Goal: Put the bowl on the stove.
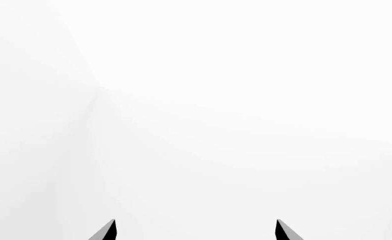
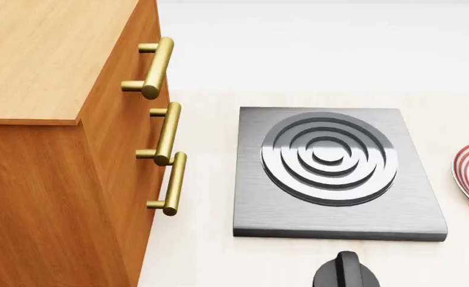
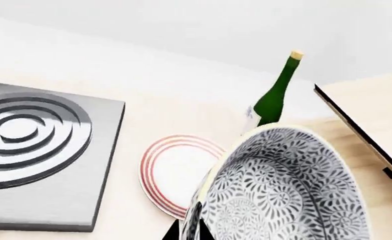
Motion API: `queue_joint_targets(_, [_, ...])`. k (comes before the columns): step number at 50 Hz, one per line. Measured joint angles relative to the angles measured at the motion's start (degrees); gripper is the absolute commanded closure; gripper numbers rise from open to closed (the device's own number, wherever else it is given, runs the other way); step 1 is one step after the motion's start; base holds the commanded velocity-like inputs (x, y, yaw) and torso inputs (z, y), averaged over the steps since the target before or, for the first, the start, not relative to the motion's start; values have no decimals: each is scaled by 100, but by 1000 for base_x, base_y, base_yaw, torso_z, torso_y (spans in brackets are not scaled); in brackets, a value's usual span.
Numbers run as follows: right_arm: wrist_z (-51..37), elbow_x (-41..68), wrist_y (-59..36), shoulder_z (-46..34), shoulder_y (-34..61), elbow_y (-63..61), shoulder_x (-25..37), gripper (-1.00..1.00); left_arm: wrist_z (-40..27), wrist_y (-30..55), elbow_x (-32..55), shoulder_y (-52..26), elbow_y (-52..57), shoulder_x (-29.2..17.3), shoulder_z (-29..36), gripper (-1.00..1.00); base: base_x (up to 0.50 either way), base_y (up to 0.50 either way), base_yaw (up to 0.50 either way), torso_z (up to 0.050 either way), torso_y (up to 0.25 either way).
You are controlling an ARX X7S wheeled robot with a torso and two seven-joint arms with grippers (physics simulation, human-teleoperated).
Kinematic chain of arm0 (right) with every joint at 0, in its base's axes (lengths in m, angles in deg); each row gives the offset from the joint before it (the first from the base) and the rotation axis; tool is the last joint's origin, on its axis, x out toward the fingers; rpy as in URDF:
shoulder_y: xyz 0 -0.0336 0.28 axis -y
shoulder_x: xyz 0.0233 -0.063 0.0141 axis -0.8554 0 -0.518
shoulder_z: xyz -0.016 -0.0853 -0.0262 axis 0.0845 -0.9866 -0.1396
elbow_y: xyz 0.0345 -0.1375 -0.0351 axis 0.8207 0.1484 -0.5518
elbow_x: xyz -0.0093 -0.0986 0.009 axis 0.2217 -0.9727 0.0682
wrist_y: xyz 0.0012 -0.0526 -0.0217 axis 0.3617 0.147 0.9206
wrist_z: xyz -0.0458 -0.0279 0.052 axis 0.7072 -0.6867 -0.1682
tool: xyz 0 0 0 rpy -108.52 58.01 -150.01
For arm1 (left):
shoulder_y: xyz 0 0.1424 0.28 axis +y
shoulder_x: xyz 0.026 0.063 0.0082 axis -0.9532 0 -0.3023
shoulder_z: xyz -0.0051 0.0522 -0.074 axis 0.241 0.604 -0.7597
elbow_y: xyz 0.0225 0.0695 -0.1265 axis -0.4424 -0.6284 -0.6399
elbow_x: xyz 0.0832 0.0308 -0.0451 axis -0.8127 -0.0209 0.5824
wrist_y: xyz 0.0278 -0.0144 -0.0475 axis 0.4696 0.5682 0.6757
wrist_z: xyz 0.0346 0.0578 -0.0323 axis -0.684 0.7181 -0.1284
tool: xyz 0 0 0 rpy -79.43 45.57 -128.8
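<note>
Clamped on its rim in my right gripper (image 3: 190,231), the bowl (image 3: 283,187) hung tilted over the worktop beside the plate (image 3: 176,172); I needed to level it above the stove (image 2: 334,173) rings.

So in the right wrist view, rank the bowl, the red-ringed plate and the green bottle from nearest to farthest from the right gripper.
1. bowl, at the right gripper, rim between its fingertips.
2. plate, flat on the counter just beyond the bowl.
3. bottle, upright behind both, farthest.

Bright, even, sharp renders (left wrist view nearly washed-out white)
</note>
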Motion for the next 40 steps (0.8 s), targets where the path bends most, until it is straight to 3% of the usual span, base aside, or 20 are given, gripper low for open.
queue_joint_targets(19, [161,-45,-709,-1594,2434,-282,-679,100,-12,-25,4,11,-9,-6,17,-100,0,0,0,0,1])
queue_joint_targets(40, [-7,28,-1092,-2069,3270,-278,-1435,100,-21,-53,14,33,9,-17,34,-100,0,0,0,0,0])
